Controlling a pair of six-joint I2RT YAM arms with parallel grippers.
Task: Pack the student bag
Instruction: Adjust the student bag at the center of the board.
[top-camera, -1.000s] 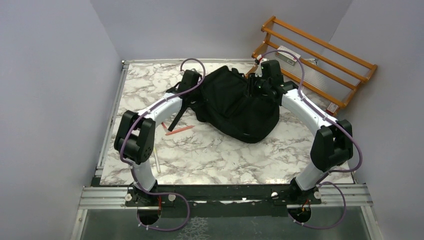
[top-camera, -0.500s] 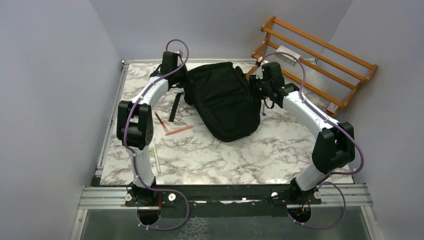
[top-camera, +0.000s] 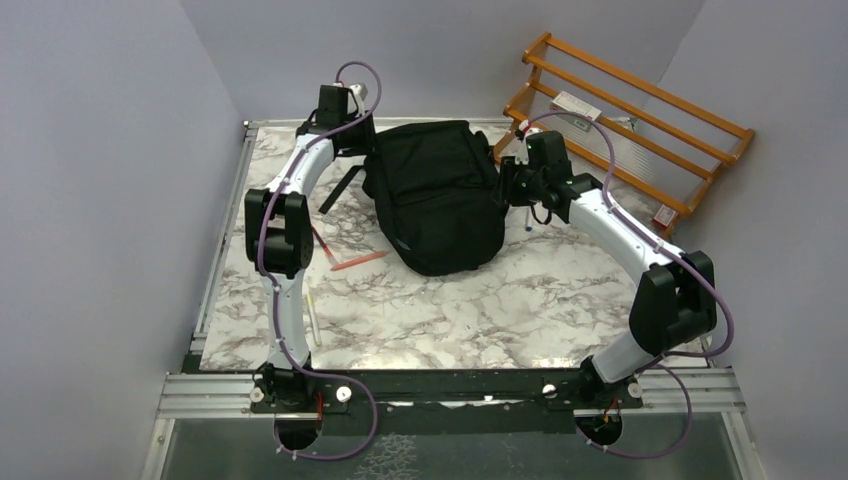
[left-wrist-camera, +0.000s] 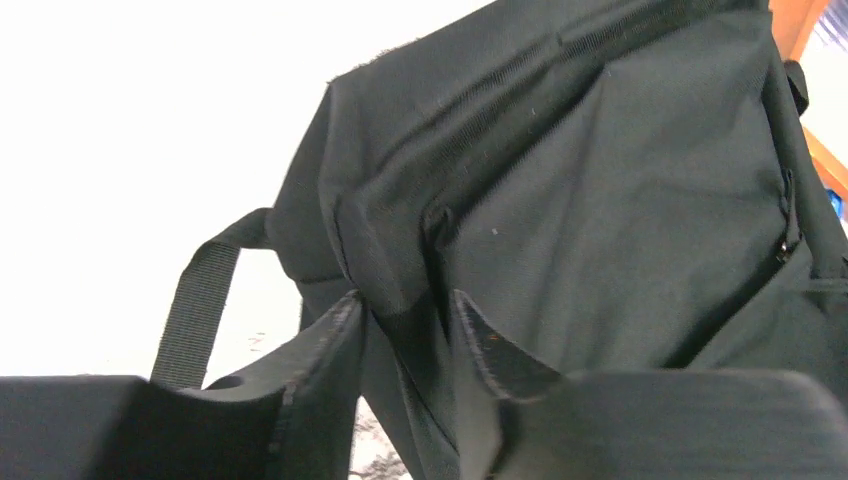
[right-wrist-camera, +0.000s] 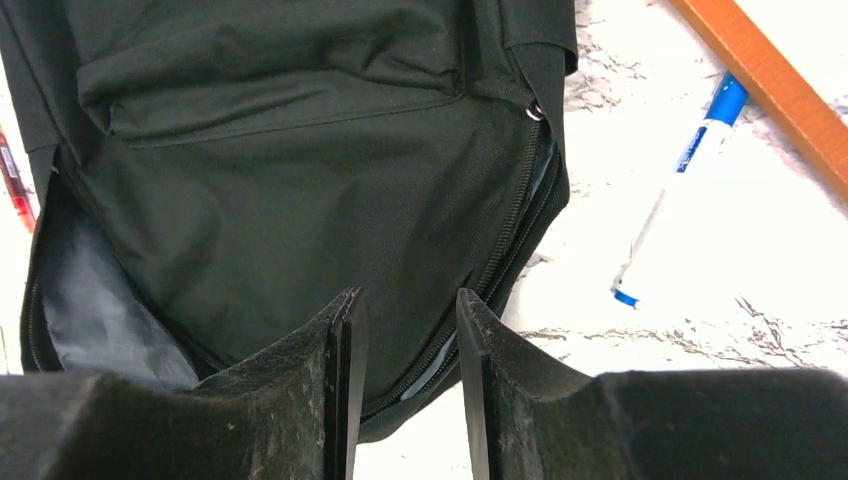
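Observation:
The student bag (top-camera: 432, 195) is a large black backpack lying flat at the back middle of the marble table, with a strap (top-camera: 338, 190) trailing left. My left gripper (top-camera: 360, 148) is at the bag's back left corner and is opening at a fold of its fabric (left-wrist-camera: 400, 300). My right gripper (top-camera: 504, 186) is at the bag's right edge, open and empty, with its jaws (right-wrist-camera: 407, 300) hovering over the part-open zipper (right-wrist-camera: 500, 260). Grey lining (right-wrist-camera: 90, 320) shows in the opening.
A white marker with a blue cap (right-wrist-camera: 675, 190) lies right of the bag, near the orange wooden rack (top-camera: 640, 130). A red pen (top-camera: 357, 261), a second red pen (top-camera: 320, 240) and a white pen (top-camera: 312, 322) lie left front of the bag.
The left gripper has pulled the bag left and toward the back, turning it. The right gripper has stayed at the bag's right edge.

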